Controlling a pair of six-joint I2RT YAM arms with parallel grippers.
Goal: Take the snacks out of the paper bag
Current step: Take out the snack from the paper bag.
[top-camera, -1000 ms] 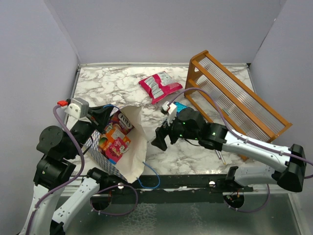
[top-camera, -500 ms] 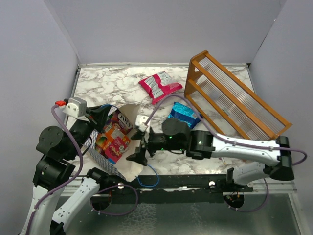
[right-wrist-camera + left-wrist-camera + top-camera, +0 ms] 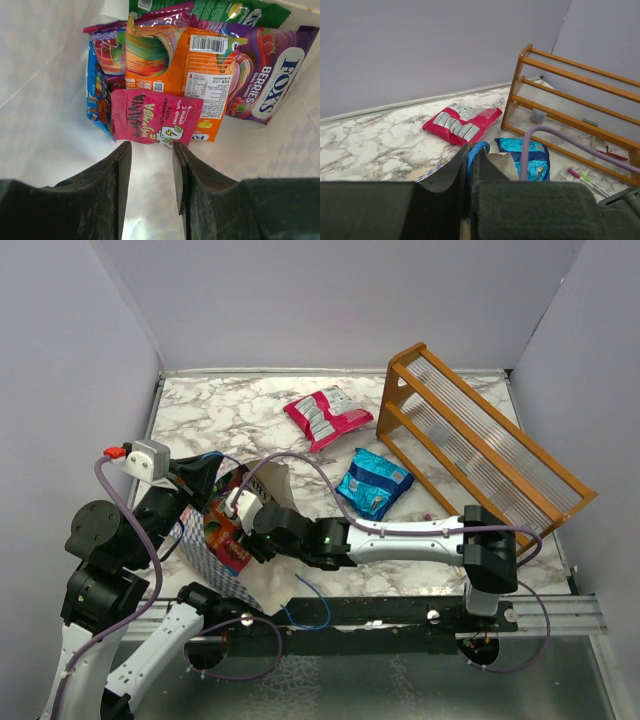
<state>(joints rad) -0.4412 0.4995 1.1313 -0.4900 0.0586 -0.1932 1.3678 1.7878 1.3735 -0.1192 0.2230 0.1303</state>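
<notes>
- Left fingers (image 3: 470, 152) clenched on the paper bag's (image 3: 195, 552) cord handle: a slip there and the mouth folds shut.
- Right fingers (image 3: 149, 146) deep inside the bag, parted and empty at the pink packet (image 3: 155, 117). They may pinch the orange packet (image 3: 200, 85) underneath too.

From above, cannot see the fingertips of the right gripper (image 3: 151, 149), sunk in the paper bag (image 3: 200, 555) behind its wrist. Through the right wrist camera, find the green packet (image 3: 235, 12) cut off at the top edge and the blue packet (image 3: 94, 100) mostly under the orange packet (image 3: 205, 85) and pink packet (image 3: 152, 117). Through the left wrist camera, cannot identify the small bits (image 3: 538, 116) on the rack (image 3: 560, 65), and see the left gripper (image 3: 470, 155) only as a dark blur.
</notes>
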